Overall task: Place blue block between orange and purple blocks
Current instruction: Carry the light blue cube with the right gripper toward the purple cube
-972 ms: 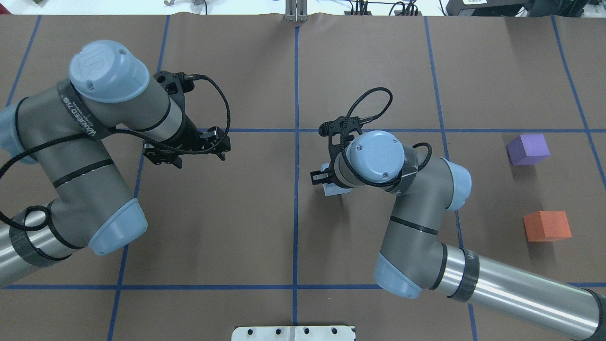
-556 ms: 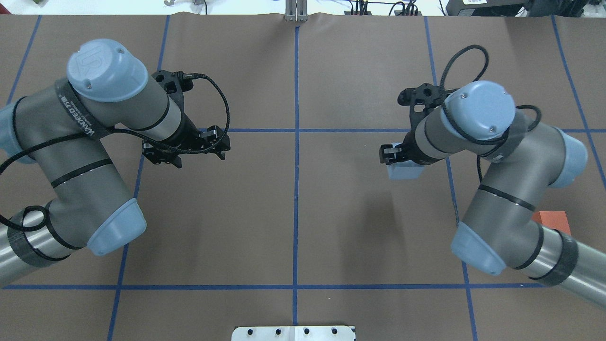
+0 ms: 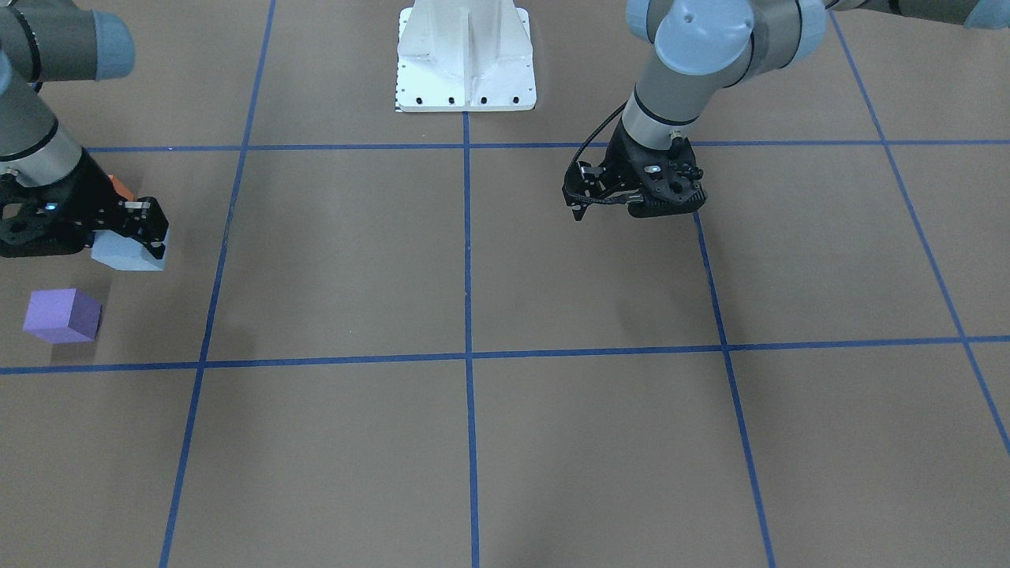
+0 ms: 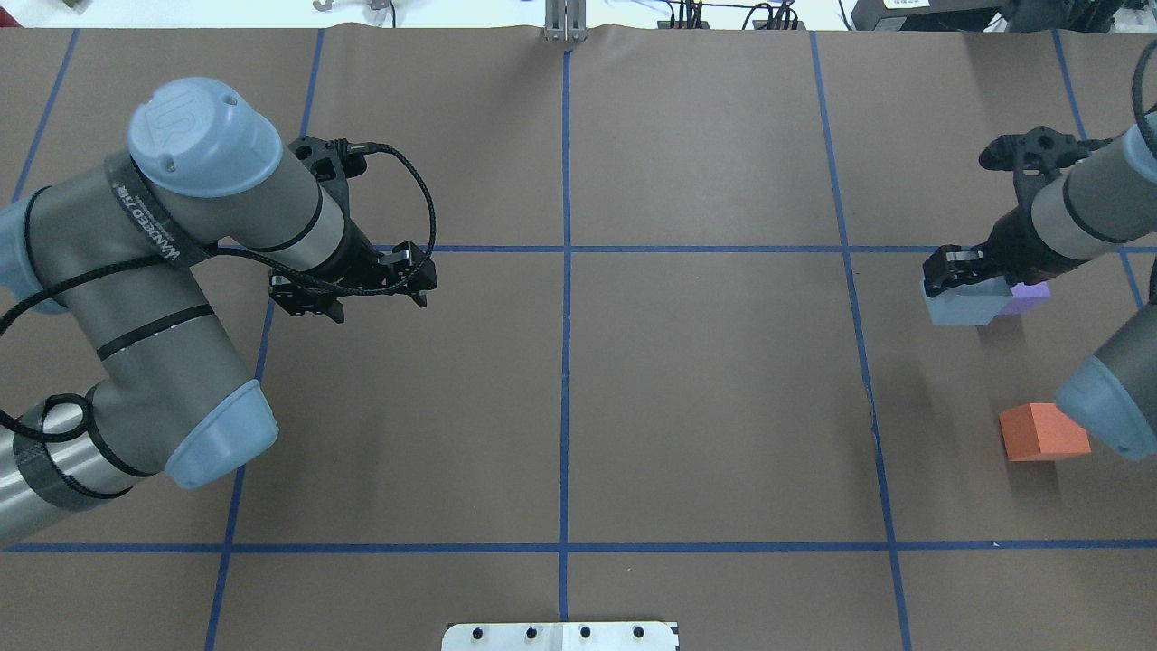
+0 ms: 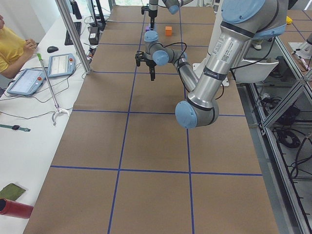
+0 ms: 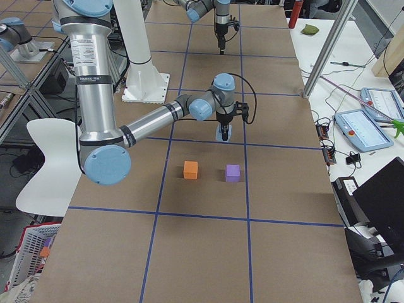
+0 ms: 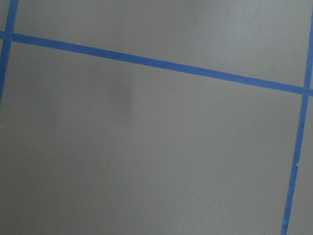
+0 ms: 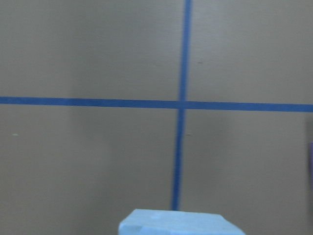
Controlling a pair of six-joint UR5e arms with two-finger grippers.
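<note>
Fingers of the right gripper [image 4: 958,282] are closed on a light blue foam cube [image 4: 962,306]. They hold it by its upper part, so the cube hangs under the tool and, as I judge from the view at the right end, does not touch the table. In the overhead view this blue cube covers the left side of the purple foam cube [image 4: 1030,295], and it is roughly in line with it. It is in the air on the side of the purple cube that looks toward the middle of the table, near to it and apart. The orange foam cube [image 4: 1044,432] stands on the side of the purple cube that is nearer to the robot, with a gap of brown paper [image 4: 705,407] between the two. The left gripper [image 4: 351,291] hovers far from the purple cube, over the other half of the table, its jaws spread and nothing in them. Picking up is done, and most of the carrying too, I think. What is left is to bring the blue cube over the gap beside the purple cube, lower it there and release.
</note>
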